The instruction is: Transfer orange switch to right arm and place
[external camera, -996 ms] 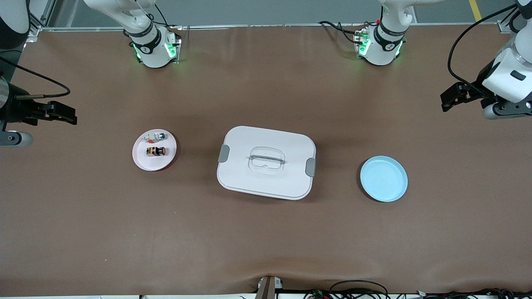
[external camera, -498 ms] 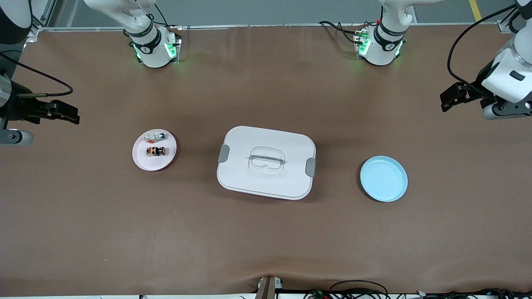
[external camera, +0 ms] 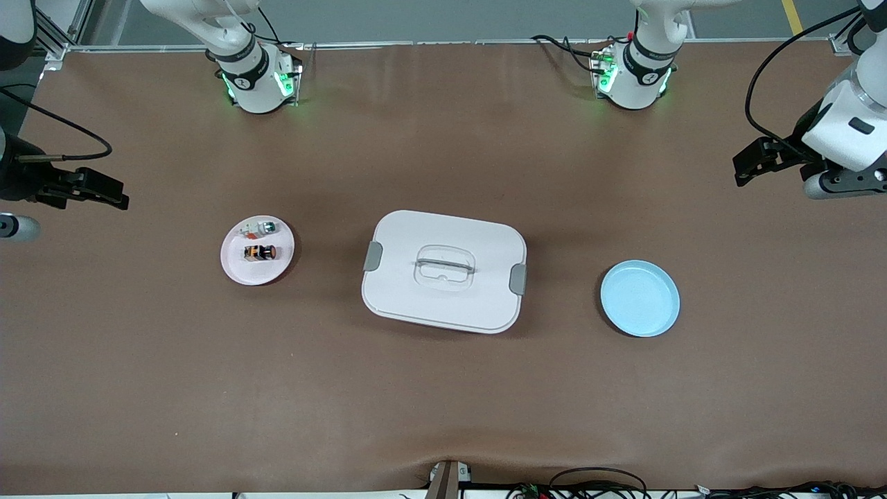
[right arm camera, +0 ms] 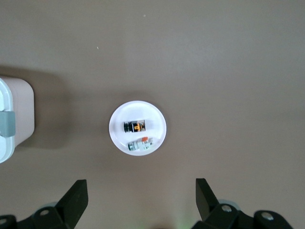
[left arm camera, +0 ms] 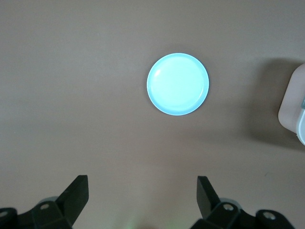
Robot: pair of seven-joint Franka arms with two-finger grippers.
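The right arm's black two-finger gripper (external camera: 104,190) hangs over bare table at the right arm's end, its fingers (right arm camera: 76,198) spread wide and holding nothing. The left arm's black two-finger gripper (external camera: 752,163) hangs over the left arm's end, fingers (left arm camera: 76,191) equally wide apart and empty.

The tiny orange-tan switch with black bands (external camera: 260,252) lies on its side on the small round pale pink plate (external camera: 239,274), toward the right arm's end of the brown table (external camera: 443,402). In the front view its long axis runs from nine to three o'clock, the round black end at three. Touching or just beside it, at its twelve o'clock and farther from the front camera, lies a white-and-clear part with a green cap (external camera: 260,226).

Only the front view shows the whole white rectangular lidded box with grey latches (external camera: 443,270); the right wrist view catches one corner and latch, and shows the switch's (right arm camera: 135,127) orange middle clearly. The left wrist view shows the round light blue plate (left arm camera: 177,84), bare.
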